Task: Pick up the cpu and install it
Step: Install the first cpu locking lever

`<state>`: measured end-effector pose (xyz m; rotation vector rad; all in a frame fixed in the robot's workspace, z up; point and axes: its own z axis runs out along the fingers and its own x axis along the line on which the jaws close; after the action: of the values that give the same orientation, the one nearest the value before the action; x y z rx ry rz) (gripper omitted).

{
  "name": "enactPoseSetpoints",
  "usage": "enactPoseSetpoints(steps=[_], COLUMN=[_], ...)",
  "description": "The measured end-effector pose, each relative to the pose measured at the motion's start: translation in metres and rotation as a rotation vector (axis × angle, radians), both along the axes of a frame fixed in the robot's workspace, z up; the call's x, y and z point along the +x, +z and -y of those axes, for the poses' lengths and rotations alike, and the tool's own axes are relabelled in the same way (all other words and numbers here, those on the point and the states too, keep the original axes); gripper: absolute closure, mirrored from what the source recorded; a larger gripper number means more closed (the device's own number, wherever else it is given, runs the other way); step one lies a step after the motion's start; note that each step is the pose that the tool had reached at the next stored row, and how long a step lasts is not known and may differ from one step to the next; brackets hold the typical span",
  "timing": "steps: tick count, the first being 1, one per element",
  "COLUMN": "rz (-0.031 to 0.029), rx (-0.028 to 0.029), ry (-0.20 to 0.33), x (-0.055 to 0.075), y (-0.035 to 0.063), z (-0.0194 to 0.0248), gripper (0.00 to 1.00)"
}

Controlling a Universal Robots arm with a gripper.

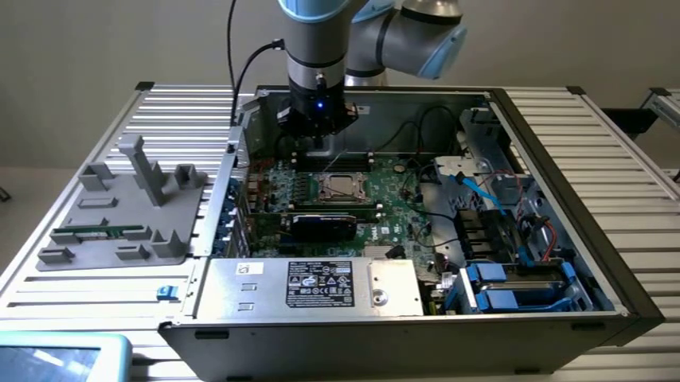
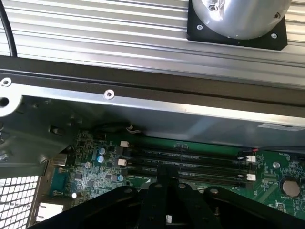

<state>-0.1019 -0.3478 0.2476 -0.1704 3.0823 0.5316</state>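
My tool, clenched on nothing I can see, hangs just over the memory slots; the cpu lies in its socket just beside. Dropping lower could clip a slot latch, I reckon. I count one cpu in the socket, one memory stick on the grey tray.

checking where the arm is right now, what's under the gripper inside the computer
The long black memory slots on the green board lie under the shut gripper. Its black fingers cover the board directly beneath, so that patch cannot be seen.
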Motion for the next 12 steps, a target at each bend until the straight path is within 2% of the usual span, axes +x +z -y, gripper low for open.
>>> enactPoseSetpoints(steps=[1,5,6,11,12], rz=[-0.0001,0.0,0.0,0.0003,0.0004], rx=[0.0013,0.0027,0.0054,0.0309,0.033], ry=[0.0,0.0,-0.002,-0.021,-0.023], x=[0.0,0.0,0.0,0.0,0.0], y=[-0.0001,-0.0003,-0.0006,-0.0039,-0.0044], z=[0.002,0.0026,0.0032,0.0063,0.0068], gripper=[0.91,0.91,0.91,0.91,0.91])
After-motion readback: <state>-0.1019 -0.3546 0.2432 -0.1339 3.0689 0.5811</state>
